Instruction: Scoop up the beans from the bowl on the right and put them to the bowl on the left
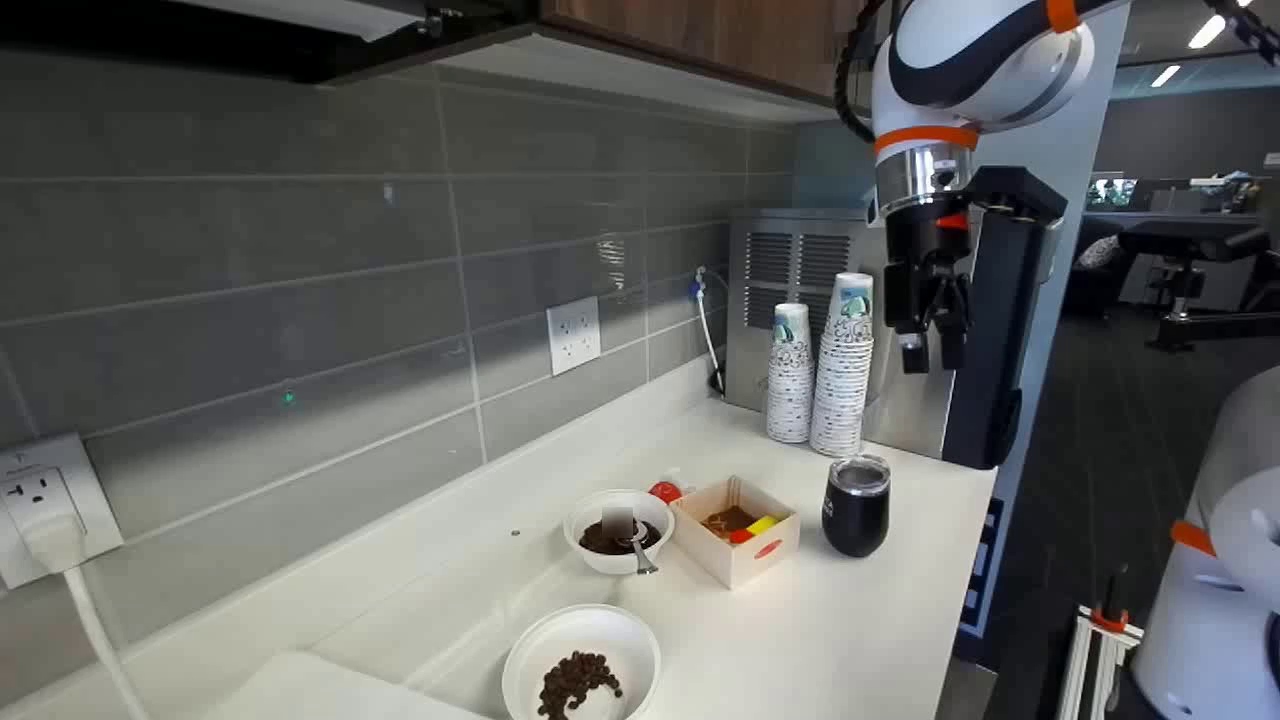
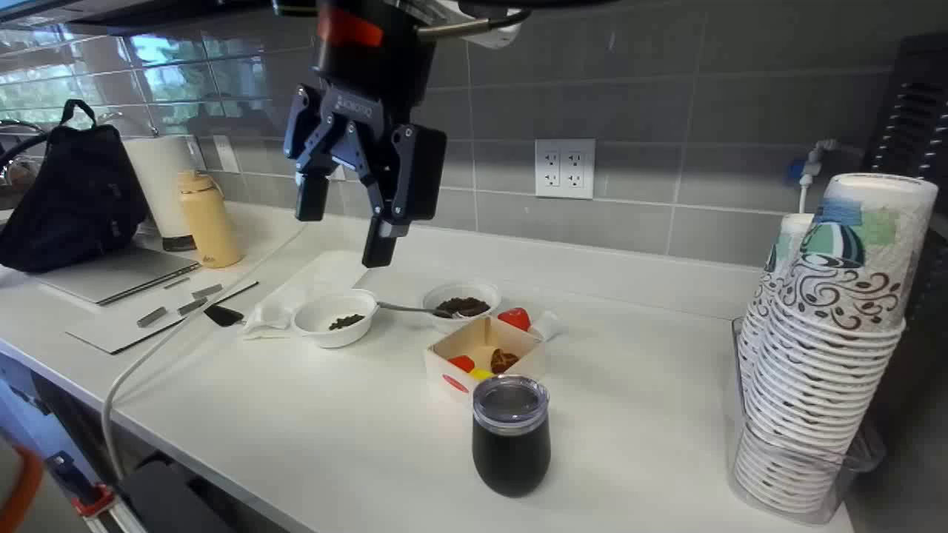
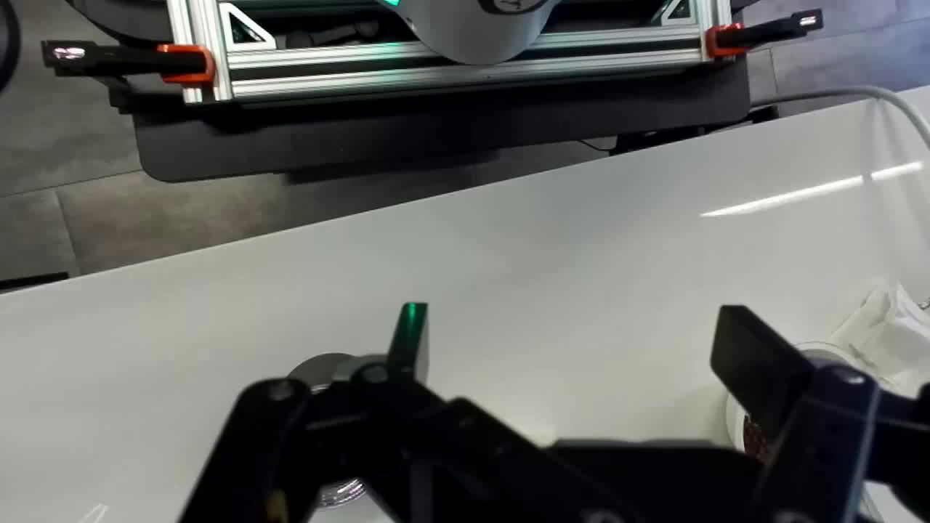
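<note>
Gripper (image 3: pixel 577 341) up close in the wrist view, jaws spread wide
Left to right in an exterior view: white bowl (image 2: pixel 333 339) with beans (image 2: pixel 346 322), spoon (image 2: pixel 407 307) resting in 2nd white bowl (image 2: pixel 452 289) with more beans (image 2: pixel 466 304), box (image 2: pixel 437 372), black tumbler (image 2: pixel 511 455), paper cups (image 2: pixel 822 363)

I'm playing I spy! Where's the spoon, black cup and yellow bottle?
Spoon (image 1: pixel 644 563), in an exterior view, on its handle.
Black cup (image 2: pixel 511 455), in an exterior view, on its side.
Yellow bottle (image 2: pixel 210 228), in an exterior view, on its body.
</note>
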You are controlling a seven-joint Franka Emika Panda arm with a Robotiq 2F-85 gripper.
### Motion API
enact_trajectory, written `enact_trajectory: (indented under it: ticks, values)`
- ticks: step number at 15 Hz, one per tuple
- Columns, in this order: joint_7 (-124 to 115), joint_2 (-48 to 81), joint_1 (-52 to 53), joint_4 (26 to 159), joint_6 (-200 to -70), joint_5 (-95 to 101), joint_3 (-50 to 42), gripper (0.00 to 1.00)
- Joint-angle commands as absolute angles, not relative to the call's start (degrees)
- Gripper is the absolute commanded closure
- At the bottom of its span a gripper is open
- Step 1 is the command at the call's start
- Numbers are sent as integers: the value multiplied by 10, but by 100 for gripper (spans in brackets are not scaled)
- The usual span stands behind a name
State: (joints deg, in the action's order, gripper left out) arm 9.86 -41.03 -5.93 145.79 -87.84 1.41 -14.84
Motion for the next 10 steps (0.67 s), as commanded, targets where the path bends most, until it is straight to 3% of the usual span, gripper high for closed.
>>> enact_trajectory:
  ticks: [1, 4, 10]
  values:
    - [104, -408, -70, 1457, -877, 10, -140, 0]
    - [104, -408, -70, 1457, -877, 10, -140, 0]
    - [43, -342, -97, 1531, -1015, -35, -152, 0]
